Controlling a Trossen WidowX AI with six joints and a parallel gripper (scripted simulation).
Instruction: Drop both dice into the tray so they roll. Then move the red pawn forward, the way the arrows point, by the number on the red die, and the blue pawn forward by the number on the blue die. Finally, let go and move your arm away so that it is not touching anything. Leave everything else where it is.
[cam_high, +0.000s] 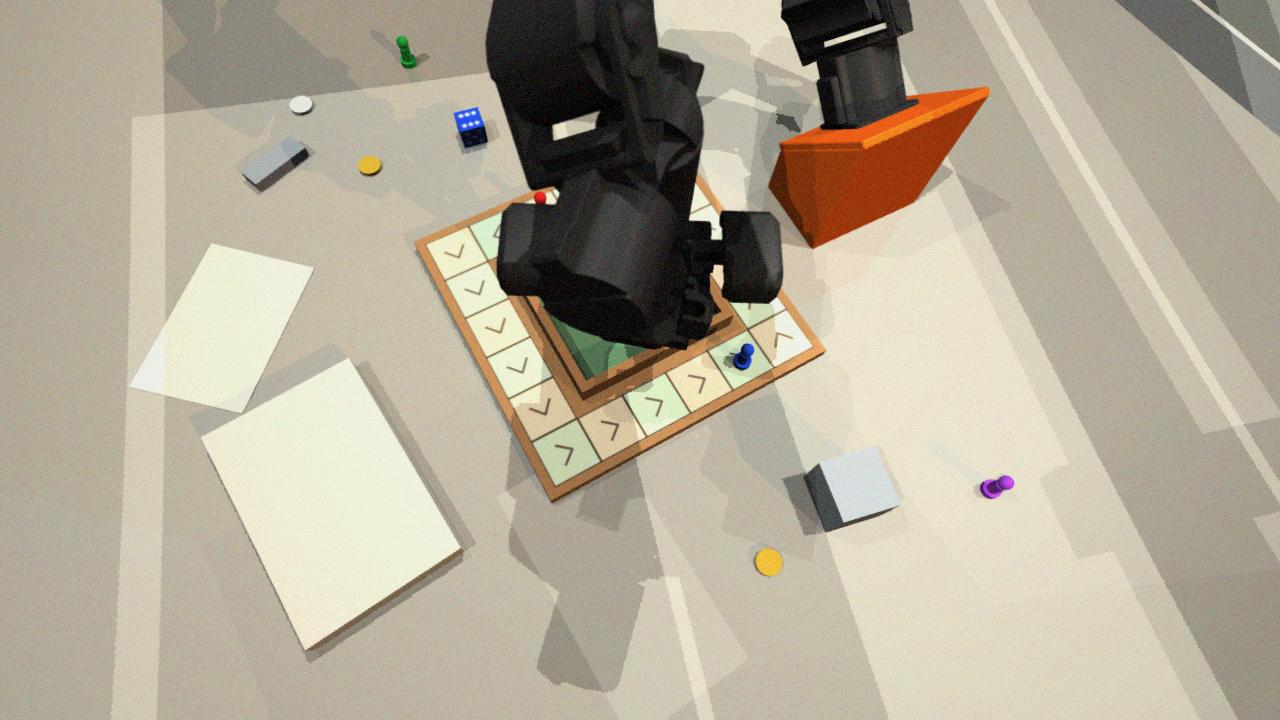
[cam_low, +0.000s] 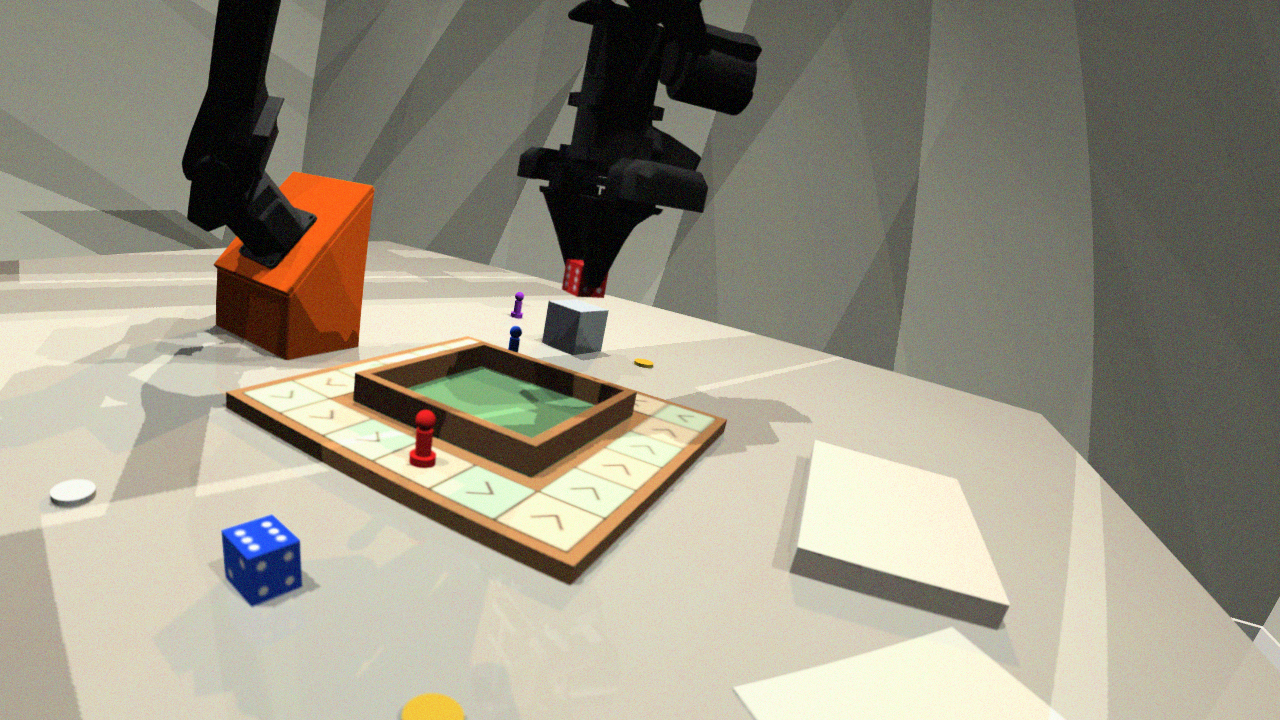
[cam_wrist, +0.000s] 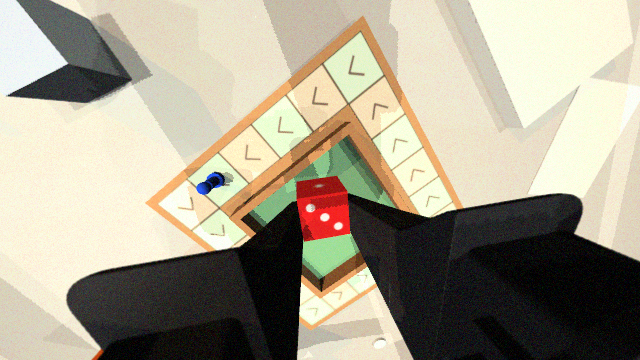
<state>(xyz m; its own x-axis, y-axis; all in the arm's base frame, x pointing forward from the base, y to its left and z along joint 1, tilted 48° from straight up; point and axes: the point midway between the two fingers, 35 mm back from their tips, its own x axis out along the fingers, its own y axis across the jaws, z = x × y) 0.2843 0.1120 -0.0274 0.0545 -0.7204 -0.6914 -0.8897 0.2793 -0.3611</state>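
My gripper (cam_low: 587, 281) (cam_wrist: 321, 204) is shut on the red die (cam_low: 573, 277) (cam_wrist: 325, 216), high above the board; in the wrist view the die lies over the tray (cam_high: 657, 356) (cam_low: 483, 438). My arm hides the fingertips in the top view. The tray's green floor shows no die in the exterior view. The blue die (cam_high: 469, 127) (cam_low: 261, 559) lies on the table outside the board, six up. The red pawn (cam_high: 539, 197) (cam_low: 424, 440) stands on the board's side nearest the blue die. The blue pawn (cam_high: 742, 356) (cam_wrist: 211, 183) stands on the opposite side, one square before a corner.
A grey block (cam_high: 854, 488) (cam_low: 575, 326) and purple pawn (cam_high: 996, 486) stand beyond the blue pawn. A green pawn (cam_high: 405, 51), small grey bar (cam_high: 275, 162) and discs lie around the blue die. A thick white slab (cam_high: 331, 501) and thin sheet (cam_high: 223, 326) lie beside the board.
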